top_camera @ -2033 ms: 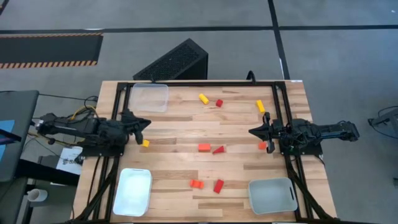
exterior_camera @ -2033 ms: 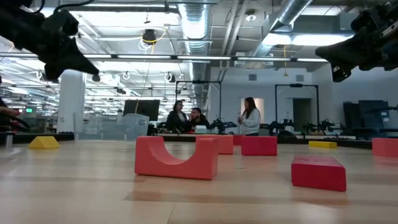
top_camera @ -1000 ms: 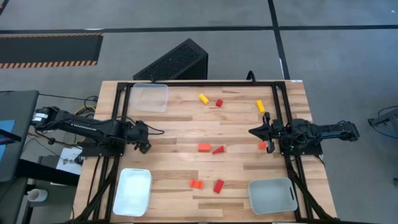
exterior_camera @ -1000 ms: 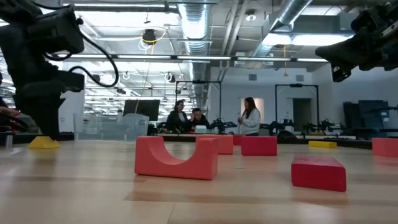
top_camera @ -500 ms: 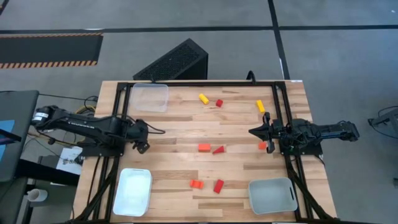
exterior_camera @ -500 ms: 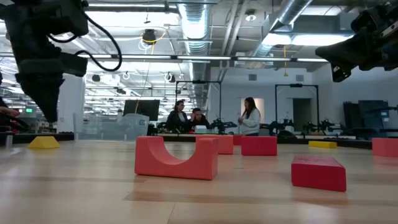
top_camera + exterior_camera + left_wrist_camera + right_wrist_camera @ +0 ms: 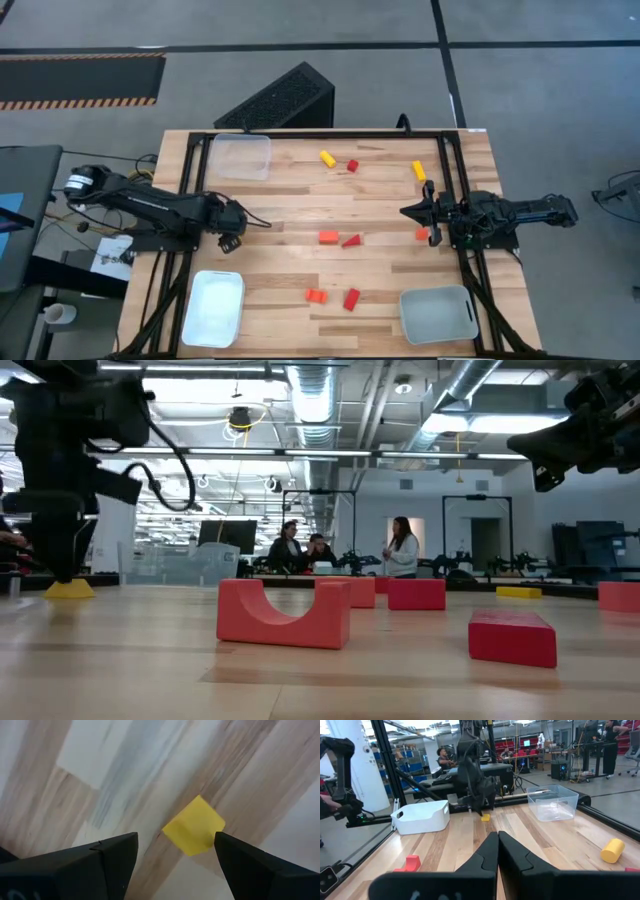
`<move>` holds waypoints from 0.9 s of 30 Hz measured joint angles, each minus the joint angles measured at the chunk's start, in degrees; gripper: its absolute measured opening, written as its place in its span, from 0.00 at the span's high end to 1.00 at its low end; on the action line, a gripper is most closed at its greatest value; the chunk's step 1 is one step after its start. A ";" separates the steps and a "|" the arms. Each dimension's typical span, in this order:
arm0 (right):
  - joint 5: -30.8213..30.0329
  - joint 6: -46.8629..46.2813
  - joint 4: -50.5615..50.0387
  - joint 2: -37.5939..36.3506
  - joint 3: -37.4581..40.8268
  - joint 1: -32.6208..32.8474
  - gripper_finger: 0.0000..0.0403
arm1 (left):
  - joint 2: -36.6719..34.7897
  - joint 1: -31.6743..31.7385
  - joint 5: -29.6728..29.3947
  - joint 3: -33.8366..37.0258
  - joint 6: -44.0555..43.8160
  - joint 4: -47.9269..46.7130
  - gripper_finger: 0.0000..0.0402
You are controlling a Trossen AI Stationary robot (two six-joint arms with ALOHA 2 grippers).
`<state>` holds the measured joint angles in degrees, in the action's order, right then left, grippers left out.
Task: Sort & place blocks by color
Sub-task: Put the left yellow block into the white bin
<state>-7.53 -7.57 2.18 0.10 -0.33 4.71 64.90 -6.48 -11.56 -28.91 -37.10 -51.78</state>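
My left gripper (image 7: 229,240) hangs over one block (image 7: 194,825) near the table's (image 7: 280,255) left side, jaws on either side of it. More blocks (image 7: 328,237) lie mid-table. My right gripper (image 7: 412,212) waits right

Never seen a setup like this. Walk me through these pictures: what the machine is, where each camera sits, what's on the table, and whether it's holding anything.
It is a robot with two dark arms at a wooden table, each ending in a two-finger tool. One picture looks straight down on the table, one looks level across it into the room, and one camera rides on each wrist.

The left tool is down at the table's left side, its fingers open on either side of a small yellow block, not gripping it. The right tool waits at the right side, shut and empty.

Scattered on the wood are more small blocks, such as an orange block and a red wedge. Trays sit near the corners: a clear tray, a white tray and another tray.
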 joint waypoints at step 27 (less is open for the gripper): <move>0.00 0.00 0.01 0.02 0.01 0.00 0.93 | 7.16 -2.38 0.00 0.07 -2.36 8.04 0.38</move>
<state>-7.53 -7.57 2.19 0.12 -0.32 4.71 72.05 -8.86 -11.56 -28.84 -39.46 -43.74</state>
